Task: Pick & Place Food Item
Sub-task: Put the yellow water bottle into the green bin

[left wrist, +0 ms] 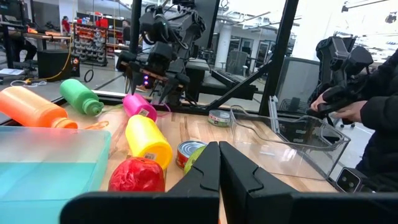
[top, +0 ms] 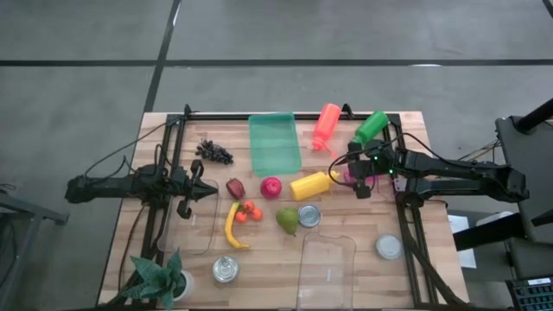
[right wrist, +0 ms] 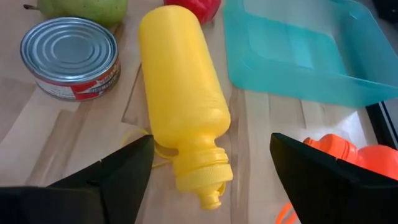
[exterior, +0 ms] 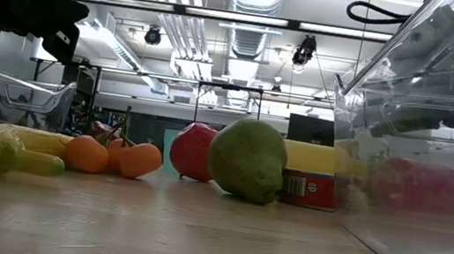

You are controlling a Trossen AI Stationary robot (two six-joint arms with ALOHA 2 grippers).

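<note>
My right gripper [right wrist: 210, 177] is open at the table's right middle [top: 352, 178]. Its fingers stand on either side of the cap end of a yellow bottle [right wrist: 185, 106] and do not touch it. The bottle lies on its side on the table [top: 309, 185]. A pink bottle [left wrist: 139, 106] lies under that gripper. Around it rest a red fruit [top: 271, 187], a green pear [top: 287, 220], a can [top: 308, 215], a banana [top: 232, 226] and small tomatoes [top: 248, 212]. My left gripper [left wrist: 219, 167] is shut and empty at the left [top: 202, 192].
A teal tray [top: 275, 142], an orange bottle [top: 326, 125] and a green bottle [top: 371, 127] lie at the far side. Clear containers stand at the near middle [top: 327, 268] and left [top: 186, 229]. Grapes [top: 213, 152], two cans and a plant [top: 160, 278] are also here. A person's hands [left wrist: 348, 107] show beyond the table.
</note>
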